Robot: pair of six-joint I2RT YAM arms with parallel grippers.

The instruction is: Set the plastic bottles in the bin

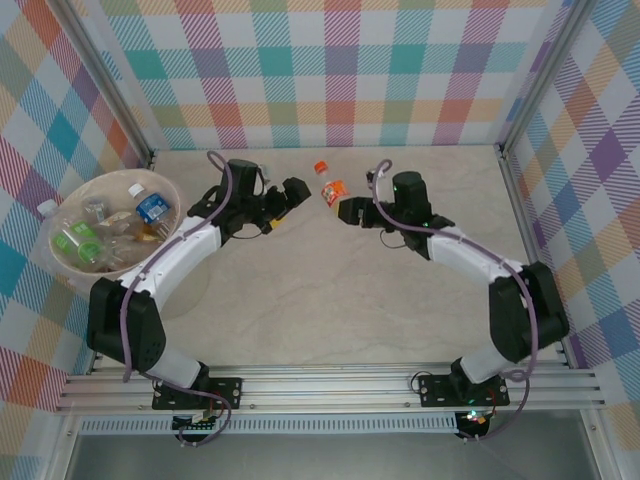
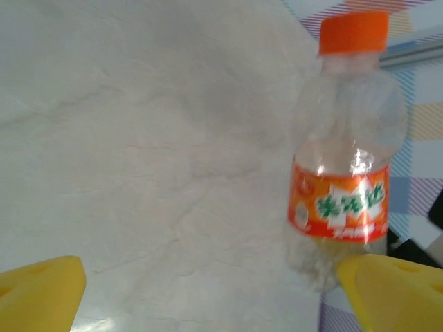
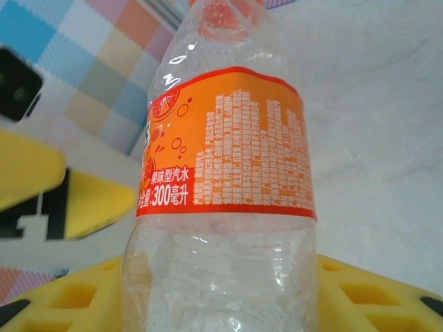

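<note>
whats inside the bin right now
Several clear plastic bottles piled in the bin, among them a blue-labelled bottle and a green-labelled bottle. The pile hides the bin's floor, and the left arm covers its near right edge.

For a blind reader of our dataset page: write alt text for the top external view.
Overhead, on a pale table, the right pincer grips an orange-labelled bottle by its base, with the left pincer open beside it. A beige bin at the left holds several other bottles.
</note>
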